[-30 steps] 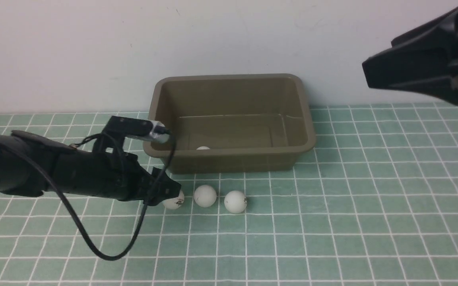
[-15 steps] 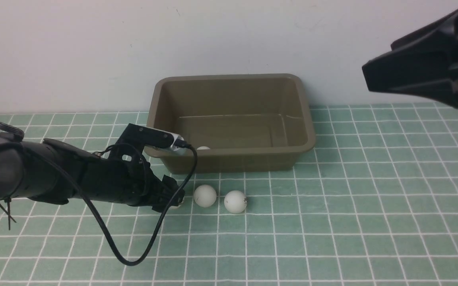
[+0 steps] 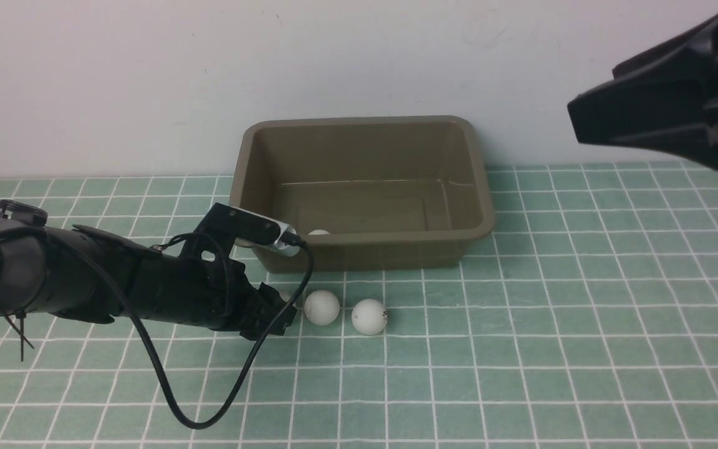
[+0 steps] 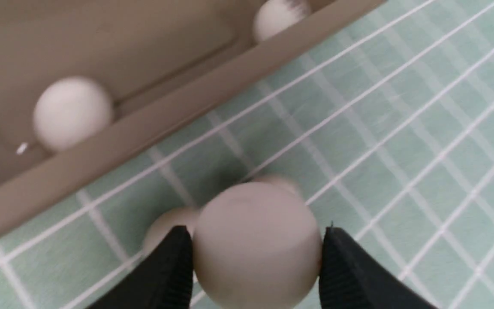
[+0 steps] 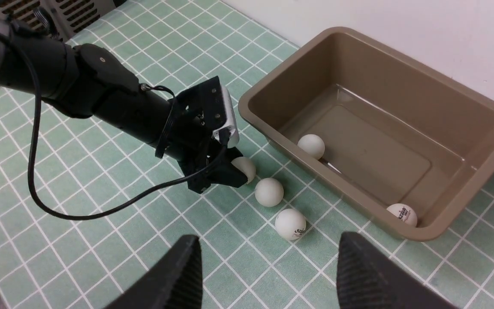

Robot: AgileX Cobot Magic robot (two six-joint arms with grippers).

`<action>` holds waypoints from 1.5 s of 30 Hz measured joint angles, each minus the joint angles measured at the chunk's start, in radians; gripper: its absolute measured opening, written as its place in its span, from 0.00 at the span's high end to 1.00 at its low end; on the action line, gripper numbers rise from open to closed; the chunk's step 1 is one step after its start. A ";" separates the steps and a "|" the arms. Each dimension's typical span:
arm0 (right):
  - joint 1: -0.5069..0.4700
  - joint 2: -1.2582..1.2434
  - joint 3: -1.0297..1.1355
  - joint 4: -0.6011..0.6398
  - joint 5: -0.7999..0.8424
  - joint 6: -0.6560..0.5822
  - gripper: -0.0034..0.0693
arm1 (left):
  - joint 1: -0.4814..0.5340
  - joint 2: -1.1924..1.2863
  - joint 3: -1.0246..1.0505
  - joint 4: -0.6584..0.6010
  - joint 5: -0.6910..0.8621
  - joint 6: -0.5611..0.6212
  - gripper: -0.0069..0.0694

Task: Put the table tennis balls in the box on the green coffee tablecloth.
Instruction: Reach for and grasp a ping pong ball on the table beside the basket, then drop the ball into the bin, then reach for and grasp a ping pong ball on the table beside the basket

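White ball point(image 4: 257, 246) sits between the left gripper's point(image 4: 257, 251) partly open fingers.

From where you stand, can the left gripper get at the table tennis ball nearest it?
Likely yes: its fingertips already flank that ball, and it is held between them, though the neighboring ball sits close by.

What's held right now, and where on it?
Left gripper: a ball, between the fingertips at opposite sides of its middle. Right gripper: nothing, jaws apart.
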 joint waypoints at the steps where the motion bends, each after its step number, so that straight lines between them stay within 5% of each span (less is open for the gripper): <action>1: 0.000 0.000 0.000 0.000 0.001 0.000 0.42 | 0.000 -0.017 0.000 -0.001 0.022 -0.001 0.47; 7: 0.000 0.000 0.000 0.000 0.009 0.000 0.42 | 0.000 -0.057 -0.032 -0.058 0.037 0.092 0.47; 19: -0.001 0.000 0.000 0.000 0.031 0.005 0.42 | 0.000 0.105 -0.194 -0.283 -0.073 0.466 0.47; 26: -0.001 0.000 0.000 0.000 0.032 0.024 0.42 | 0.000 0.211 -0.276 -0.294 -0.118 0.500 0.38; 32: -0.001 0.000 0.000 0.000 0.032 0.026 0.42 | 0.000 0.153 -0.281 -0.182 -0.150 0.259 0.31; 40: -0.001 0.000 0.000 0.000 0.032 0.026 0.42 | -0.001 -0.005 -0.284 0.285 0.247 -0.274 0.44; 45: -0.001 0.000 0.000 0.000 0.033 0.026 0.42 | -0.001 -0.034 -0.284 0.493 0.328 -0.523 0.58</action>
